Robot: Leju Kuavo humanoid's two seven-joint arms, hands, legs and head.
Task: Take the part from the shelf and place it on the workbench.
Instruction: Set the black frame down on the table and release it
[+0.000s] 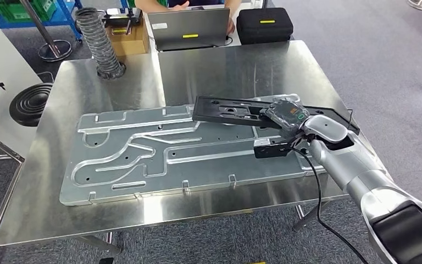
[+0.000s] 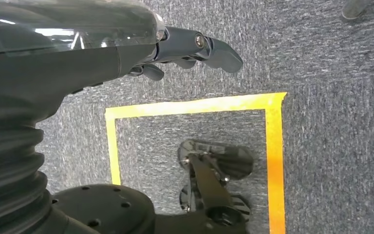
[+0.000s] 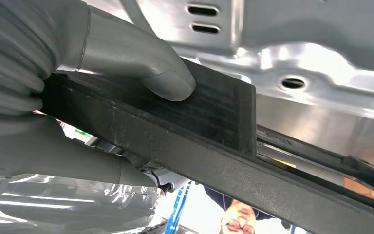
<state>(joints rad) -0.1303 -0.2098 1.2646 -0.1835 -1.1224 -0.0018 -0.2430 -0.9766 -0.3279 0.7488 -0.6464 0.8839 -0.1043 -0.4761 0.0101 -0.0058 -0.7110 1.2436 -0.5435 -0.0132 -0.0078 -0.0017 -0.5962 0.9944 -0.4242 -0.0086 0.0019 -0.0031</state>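
A long flat black part (image 1: 231,110) hangs just above the right side of the steel workbench (image 1: 242,69), over the big embossed metal plate (image 1: 159,151). My right hand (image 1: 287,116) grips the part near its middle. In the right wrist view the thick grey thumb (image 3: 168,78) presses on the black part (image 3: 214,126), with the shiny plate (image 3: 321,58) close behind it. My left hand (image 2: 195,48) hangs over grey carpet, fingers loosely apart, holding nothing.
A ribbed grey hose (image 1: 100,41), a cardboard box (image 1: 127,34), a laptop (image 1: 189,27) and a black case (image 1: 264,25) stand along the bench's far edge, where a person sits. A black coil (image 1: 30,103) lies at the left. Yellow floor tape (image 2: 272,161) marks the carpet.
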